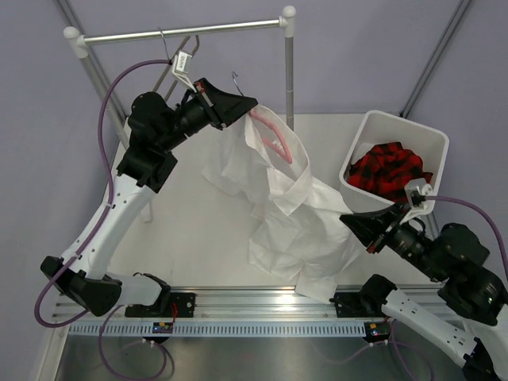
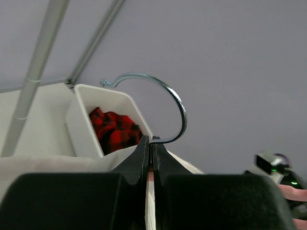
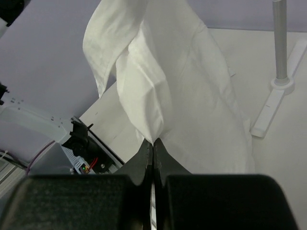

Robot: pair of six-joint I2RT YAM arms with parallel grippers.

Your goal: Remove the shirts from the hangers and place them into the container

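Black fingers of the left claw (image 2: 152,144) fill the bottom of the left wrist view. They are pressed together with no gap and clamped on the stem of a metal hook (image 2: 178,103) that curls up above them. Top view shows what that view hides: the hook belongs to the pink hanger (image 1: 278,144), held off the rail (image 1: 182,32) and up in the air. The white shirt (image 1: 295,214) hangs around it and drapes down onto the tabletop (image 1: 198,238).

The right claw (image 3: 152,143) is closed too, pinching a fold of the white shirt's edge. Its wrist view shows the cloth rising away from the tips in long creases, with the rail's stand post (image 3: 280,43) behind. From above, the right claw (image 1: 351,219) sits low at the shirt's right side, just in front of the laundry basket (image 1: 359,163).

The plaid shirt (image 1: 389,171) lies bunched inside the basket, also seen past the hook in the left wrist view (image 2: 112,132). The right wrist view does not show the basket.

The grey-brown hanger (image 1: 181,65) hangs bare on the rail, just behind the left claw (image 1: 250,109). Only the top view shows it.
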